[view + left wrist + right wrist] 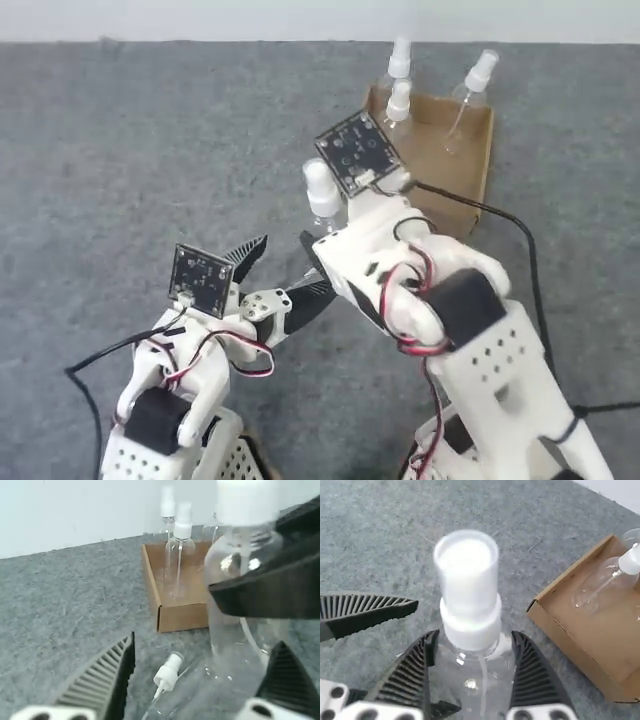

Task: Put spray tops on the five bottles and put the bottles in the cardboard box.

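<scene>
Seen from above, a topped bottle [322,190] is held at centre frame, left of the cardboard box [478,170] at upper right. At the left wrist, the left tool [195,690] is spread, with a loose spray top [167,672] laid on the counter [65,610] near it, perhaps beside a fallen bottle. At the right wrist, the topped bottle is pinched by the right tool [474,645].

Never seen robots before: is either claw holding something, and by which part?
The right gripper holds a clear plastic bottle with a white spray top, pinched at its shoulder just under the top. The left gripper is open and empty.
</scene>
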